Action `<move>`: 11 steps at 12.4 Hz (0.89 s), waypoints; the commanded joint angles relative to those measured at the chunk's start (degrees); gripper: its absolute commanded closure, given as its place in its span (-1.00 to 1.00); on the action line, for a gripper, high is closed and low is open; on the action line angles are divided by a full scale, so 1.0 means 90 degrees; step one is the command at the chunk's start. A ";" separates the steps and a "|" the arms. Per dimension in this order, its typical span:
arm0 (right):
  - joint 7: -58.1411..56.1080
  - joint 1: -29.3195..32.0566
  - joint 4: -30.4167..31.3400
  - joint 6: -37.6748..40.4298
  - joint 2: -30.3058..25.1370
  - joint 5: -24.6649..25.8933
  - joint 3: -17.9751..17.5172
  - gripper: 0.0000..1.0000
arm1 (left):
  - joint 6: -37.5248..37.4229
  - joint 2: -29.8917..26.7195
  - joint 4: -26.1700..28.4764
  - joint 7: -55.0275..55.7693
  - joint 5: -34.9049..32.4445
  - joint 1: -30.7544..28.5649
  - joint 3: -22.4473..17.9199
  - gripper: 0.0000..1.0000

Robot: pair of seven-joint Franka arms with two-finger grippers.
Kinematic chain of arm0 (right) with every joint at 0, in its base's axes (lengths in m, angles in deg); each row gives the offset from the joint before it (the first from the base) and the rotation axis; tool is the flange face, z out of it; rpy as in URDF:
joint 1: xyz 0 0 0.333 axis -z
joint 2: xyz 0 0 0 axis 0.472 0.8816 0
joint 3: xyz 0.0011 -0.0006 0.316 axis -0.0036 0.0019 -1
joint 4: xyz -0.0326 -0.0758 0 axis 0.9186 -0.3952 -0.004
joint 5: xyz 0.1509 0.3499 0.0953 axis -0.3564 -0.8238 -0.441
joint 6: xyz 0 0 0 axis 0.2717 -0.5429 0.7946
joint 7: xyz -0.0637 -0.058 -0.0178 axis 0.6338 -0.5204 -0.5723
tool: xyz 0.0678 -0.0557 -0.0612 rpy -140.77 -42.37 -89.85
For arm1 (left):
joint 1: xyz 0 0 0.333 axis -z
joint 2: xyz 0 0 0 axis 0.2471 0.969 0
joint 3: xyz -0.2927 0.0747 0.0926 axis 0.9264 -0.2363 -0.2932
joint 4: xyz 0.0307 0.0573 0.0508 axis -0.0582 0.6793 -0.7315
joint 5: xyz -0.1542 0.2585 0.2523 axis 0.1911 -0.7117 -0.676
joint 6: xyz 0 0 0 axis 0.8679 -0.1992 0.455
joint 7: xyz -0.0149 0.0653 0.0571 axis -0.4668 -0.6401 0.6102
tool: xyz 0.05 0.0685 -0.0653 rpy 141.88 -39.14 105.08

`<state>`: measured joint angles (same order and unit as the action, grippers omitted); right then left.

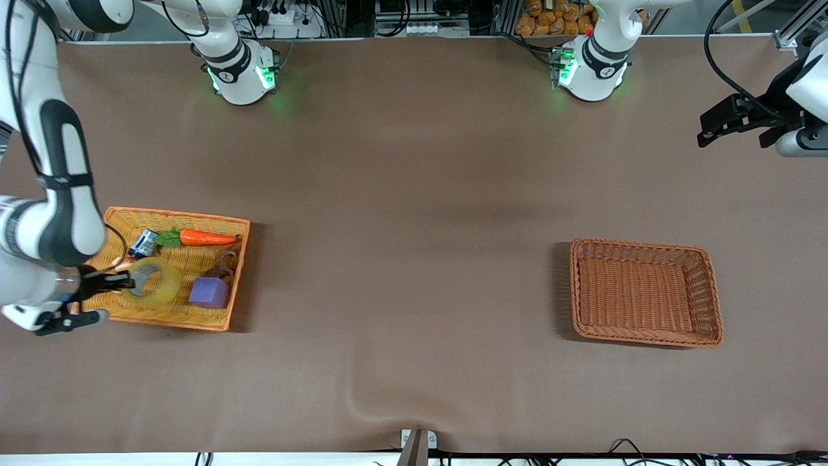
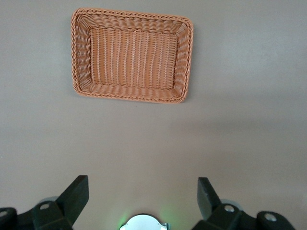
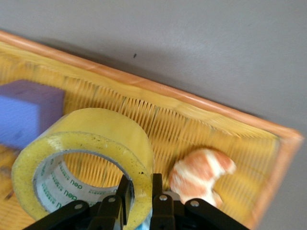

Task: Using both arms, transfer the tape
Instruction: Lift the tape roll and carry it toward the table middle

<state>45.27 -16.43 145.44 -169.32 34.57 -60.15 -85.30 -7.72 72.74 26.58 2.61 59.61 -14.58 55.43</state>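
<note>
The yellowish tape roll (image 1: 155,283) is above the orange basket (image 1: 174,214) at the right arm's end of the table. My right gripper (image 1: 129,283) is shut on the roll's wall, one finger inside the ring and one outside. The right wrist view shows the tape (image 3: 91,139) tilted up on edge in my right gripper (image 3: 140,184), over the basket floor. My left gripper (image 1: 706,129) is open and empty, high over the table at the left arm's end. It also shows in the left wrist view (image 2: 144,189).
The orange basket holds a purple cube (image 1: 209,292), a toy carrot (image 1: 206,238), a small blue item (image 1: 143,243) and a croissant (image 3: 201,175). An empty brown wicker basket (image 1: 647,246) sits toward the left arm's end, also seen from the left wrist (image 2: 132,13).
</note>
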 commanded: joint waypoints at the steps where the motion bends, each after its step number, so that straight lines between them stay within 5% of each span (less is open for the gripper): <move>1: -0.0024 -0.0334 -0.0529 0.0881 -0.0166 -0.0003 -0.0222 1.00 | -0.0058 0.0033 0.0010 0.0031 0.0081 -0.0018 0.0023 -1.00; 4: 0.1715 -0.1700 -0.0589 0.0972 -0.0166 -0.0051 -0.0253 1.00 | -0.0019 0.0043 0.0001 0.0011 -0.0134 -0.0009 0.0023 -1.00; 7: 0.3673 -0.2891 -0.0579 0.0885 -0.0050 -0.0792 -0.0311 1.00 | -0.0029 0.0043 0.0040 0.0011 -0.0125 -0.0057 0.0023 -1.00; 11: 0.5966 -0.4230 -0.0501 -0.0032 0.0477 -0.1351 -0.0302 1.00 | -0.0019 0.0092 0.0040 0.0001 -0.0134 -0.0077 0.0003 -1.00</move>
<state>91.14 -50.91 141.50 -167.43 37.12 -70.64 -88.62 -7.71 73.37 27.01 2.61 59.39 -15.02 55.21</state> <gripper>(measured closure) 0.789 0.000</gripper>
